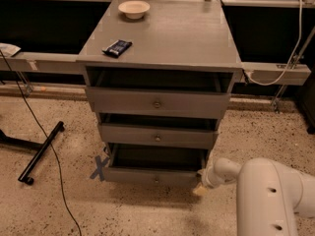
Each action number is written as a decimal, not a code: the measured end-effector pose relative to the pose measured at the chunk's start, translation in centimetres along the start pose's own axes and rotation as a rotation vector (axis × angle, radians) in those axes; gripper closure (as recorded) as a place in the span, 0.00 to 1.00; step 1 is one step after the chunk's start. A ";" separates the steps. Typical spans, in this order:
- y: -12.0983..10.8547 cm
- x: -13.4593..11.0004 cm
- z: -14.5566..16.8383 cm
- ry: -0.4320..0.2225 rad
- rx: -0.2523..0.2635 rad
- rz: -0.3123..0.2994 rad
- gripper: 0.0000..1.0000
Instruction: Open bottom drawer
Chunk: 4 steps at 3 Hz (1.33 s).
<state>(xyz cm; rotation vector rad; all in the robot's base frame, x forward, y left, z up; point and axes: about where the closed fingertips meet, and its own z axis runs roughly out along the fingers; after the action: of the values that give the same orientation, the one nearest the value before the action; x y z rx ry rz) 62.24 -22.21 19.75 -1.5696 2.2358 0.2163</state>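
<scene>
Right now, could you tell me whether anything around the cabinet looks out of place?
Nothing spilled or broken. The pincer sits at the right corner of the bottom drawer, away from its knob.

the single camera looked down from high in front of the grey cabinet (162, 38), facing its drawer fronts at middle range; the gripper (201, 189) sat low right, beside the bottom drawer (147, 176).

Your arm (275, 195): smooth white rounded casing, two small dark recesses. Your gripper (202, 189), by the bottom drawer's (155, 176) right corner: white neck, tan tip.
</scene>
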 end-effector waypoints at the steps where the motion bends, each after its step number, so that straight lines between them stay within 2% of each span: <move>1: 2.6 0.5 -2.6 -0.031 -0.027 0.012 0.37; 2: 3.8 -1.0 -5.1 -0.087 -0.027 -0.011 0.34; 3: 3.4 -3.7 -6.3 -0.153 0.001 -0.047 0.54; 4: 2.3 -6.6 -5.5 -0.190 0.016 -0.112 0.75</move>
<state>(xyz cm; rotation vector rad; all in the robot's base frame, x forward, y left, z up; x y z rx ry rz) 60.71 -17.63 27.21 -1.5899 1.9949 0.3018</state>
